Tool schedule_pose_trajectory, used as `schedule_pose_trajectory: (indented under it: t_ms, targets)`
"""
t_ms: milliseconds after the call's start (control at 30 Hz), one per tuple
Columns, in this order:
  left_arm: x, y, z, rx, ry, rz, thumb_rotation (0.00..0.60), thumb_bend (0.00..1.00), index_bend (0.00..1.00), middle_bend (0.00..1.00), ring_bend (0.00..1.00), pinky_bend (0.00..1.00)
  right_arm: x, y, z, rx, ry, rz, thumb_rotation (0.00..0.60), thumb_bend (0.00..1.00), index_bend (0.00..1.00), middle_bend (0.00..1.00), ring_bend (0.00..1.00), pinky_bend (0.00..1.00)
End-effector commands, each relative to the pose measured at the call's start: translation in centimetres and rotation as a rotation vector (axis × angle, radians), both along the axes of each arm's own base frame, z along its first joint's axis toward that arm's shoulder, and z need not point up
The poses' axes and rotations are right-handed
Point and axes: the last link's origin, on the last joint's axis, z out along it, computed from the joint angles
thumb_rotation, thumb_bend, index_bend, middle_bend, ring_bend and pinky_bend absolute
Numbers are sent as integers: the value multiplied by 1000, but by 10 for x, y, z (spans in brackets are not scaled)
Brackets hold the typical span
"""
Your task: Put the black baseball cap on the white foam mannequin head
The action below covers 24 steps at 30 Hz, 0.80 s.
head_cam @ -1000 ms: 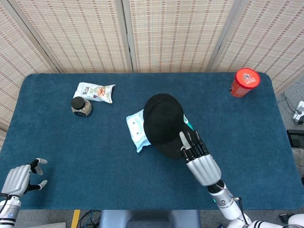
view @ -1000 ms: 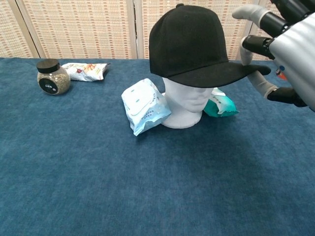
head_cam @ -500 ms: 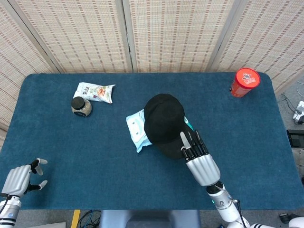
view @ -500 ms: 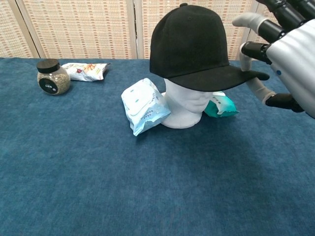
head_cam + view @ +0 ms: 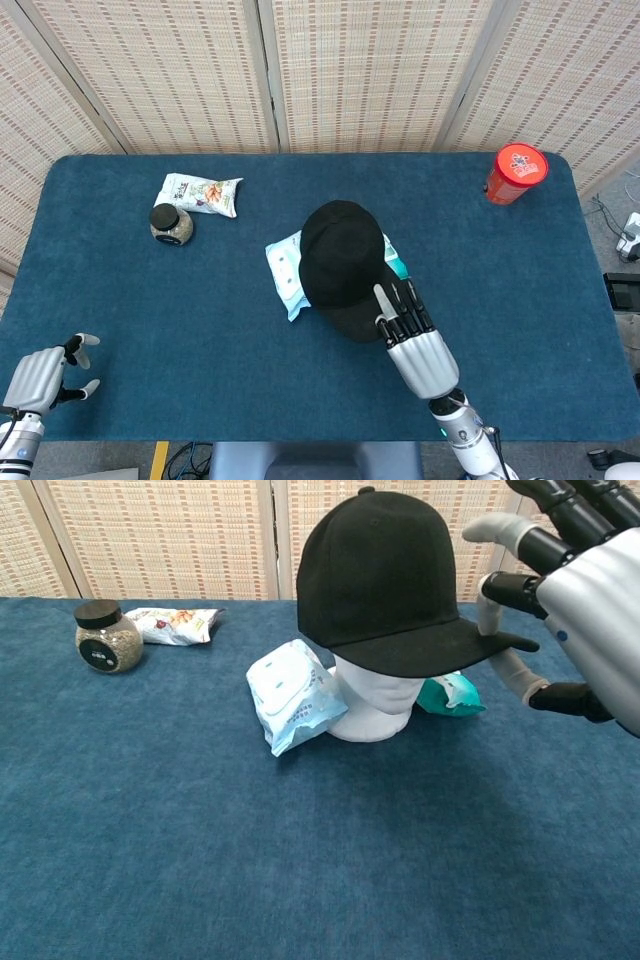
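Note:
The black baseball cap [image 5: 340,255] [image 5: 385,570] sits on top of the white foam mannequin head [image 5: 375,705], brim pointing toward me and to the right. From above, the cap hides the head entirely. My right hand [image 5: 415,340] [image 5: 580,600] pinches the tip of the brim, fingers above it and thumb below. My left hand [image 5: 40,378] rests low at the table's near left corner, fingers apart and holding nothing; the chest view does not show it.
A light blue packet [image 5: 287,270] [image 5: 292,695] leans against the mannequin's left side and a teal packet [image 5: 450,693] lies on its right. A lidded jar [image 5: 171,223] and a snack bag [image 5: 200,192] lie far left. A red can [image 5: 516,173] stands back right.
My right hand has drawn the brim a little left and down, so the cap sits lower over the mannequin's face. The left hand has stayed still.

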Motion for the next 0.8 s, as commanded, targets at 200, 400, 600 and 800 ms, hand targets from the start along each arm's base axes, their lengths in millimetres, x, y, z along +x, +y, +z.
schedule_pose_trajectory:
  t_ms: [200, 400, 600, 800]
  targets:
    - [-1, 0, -1, -4, 3, 2, 600, 173, 321, 540, 446, 556, -4, 0, 6, -11, 13, -27, 600, 410, 434, 163, 0, 0]
    - [-2, 0, -2, -8, 5, 3, 600, 173, 321, 540, 446, 555, -7, -2, 10, -24, 26, -59, 600, 257, 140, 141, 0, 0]
    - [-2, 0, -2, -7, 5, 3, 600, 173, 321, 540, 446, 556, -9, -2, 15, -29, 34, -89, 600, 133, 21, 123, 0, 0]
    - [-1, 0, -2, -7, 5, 2, 600, 173, 321, 540, 446, 556, -11, 6, 29, -21, 42, -134, 600, 111, 14, 109, 0, 0]
